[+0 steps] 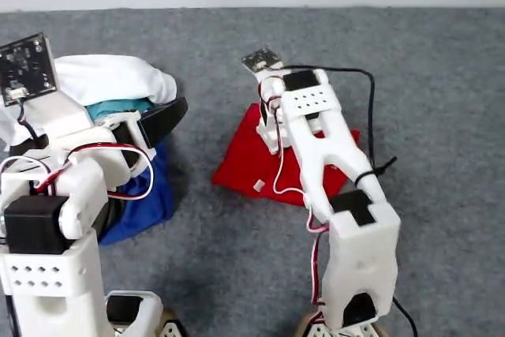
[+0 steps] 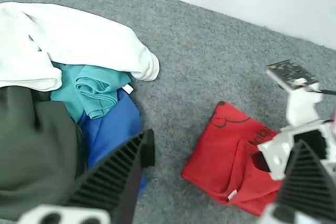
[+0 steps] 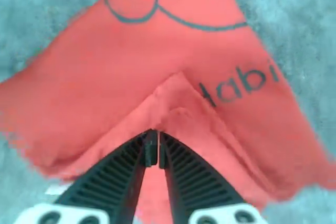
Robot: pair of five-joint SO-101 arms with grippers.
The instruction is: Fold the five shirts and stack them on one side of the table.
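A red shirt [image 1: 241, 165] [image 2: 220, 150] [image 3: 131, 61] lies partly folded on the grey table [image 1: 426, 61], near the middle. My right gripper [image 3: 154, 149] [image 1: 270, 125] is low over it, fingers closed together with no cloth between them. At the left sits a loose pile: a white shirt [image 1: 110, 76] [image 2: 79, 35] on top, a teal shirt [image 1: 118, 106] [image 2: 89, 90], a blue shirt [image 1: 146, 195] [image 2: 110, 129] and a dark grey-green shirt [image 2: 31, 150]. My left gripper [image 2: 220, 177] [image 1: 158, 120] hangs open over the pile's inner edge, holding nothing.
A pale wall runs along the table's far edge [image 1: 252, 7]. Grey felt lies bare to the right of the red shirt [image 1: 442, 116] and between the two shirt groups [image 1: 197, 219]. A black cable [image 1: 371, 116] trails by the right arm.
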